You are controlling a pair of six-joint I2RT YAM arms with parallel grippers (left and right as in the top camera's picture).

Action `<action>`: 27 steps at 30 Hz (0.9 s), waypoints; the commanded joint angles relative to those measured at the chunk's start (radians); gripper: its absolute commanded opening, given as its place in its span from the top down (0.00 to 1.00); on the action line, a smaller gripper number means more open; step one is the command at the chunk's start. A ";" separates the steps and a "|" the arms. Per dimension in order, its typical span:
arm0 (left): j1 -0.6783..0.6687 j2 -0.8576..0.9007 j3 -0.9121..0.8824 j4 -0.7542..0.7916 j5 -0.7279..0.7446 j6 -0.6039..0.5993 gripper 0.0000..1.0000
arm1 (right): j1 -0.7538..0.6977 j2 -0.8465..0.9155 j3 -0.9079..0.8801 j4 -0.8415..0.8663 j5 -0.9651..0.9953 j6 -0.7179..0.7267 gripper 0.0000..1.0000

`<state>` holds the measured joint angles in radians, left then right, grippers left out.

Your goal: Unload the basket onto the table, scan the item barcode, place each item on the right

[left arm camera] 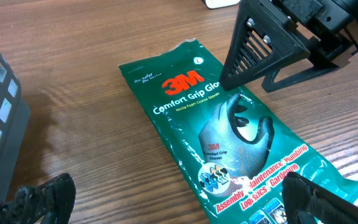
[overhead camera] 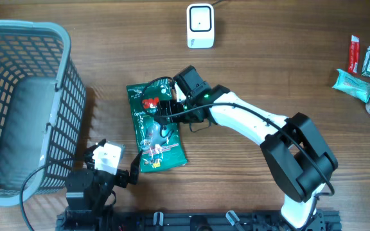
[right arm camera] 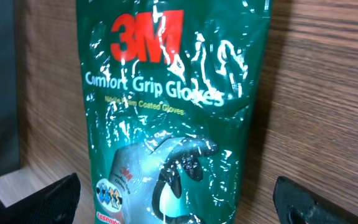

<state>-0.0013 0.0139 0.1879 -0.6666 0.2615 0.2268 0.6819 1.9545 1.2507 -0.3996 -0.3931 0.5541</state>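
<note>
Nearest the base: left hand (overhead camera: pixel 112 160), spread wide, holding nothing, pointing at the green glove pack (overhead camera: pixel 154 138). Lies flat on the table (overhead camera: pixel 236 167), print up, near the grey basket (overhead camera: pixel 56 83). At its far end: right hand (overhead camera: pixel 169 108), likewise fully open, gripping nothing, one finger over the pack's right side. Farthest back: white scanner (overhead camera: pixel 200 25), well apart from the pack.
</note>
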 commanded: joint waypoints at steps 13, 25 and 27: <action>0.004 -0.006 -0.005 0.002 0.018 -0.006 0.00 | 0.005 0.013 -0.017 -0.054 0.153 0.067 0.00; 0.004 -0.006 -0.005 0.002 0.018 -0.006 0.00 | 0.005 0.013 -0.017 -0.145 0.237 0.084 0.00; 0.004 -0.006 -0.005 0.002 0.018 -0.006 0.00 | 0.005 0.013 -0.017 -0.145 0.237 0.083 0.00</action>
<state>-0.0013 0.0139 0.1879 -0.6666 0.2615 0.2268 0.6819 1.9549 1.2438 -0.5430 -0.1814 0.6281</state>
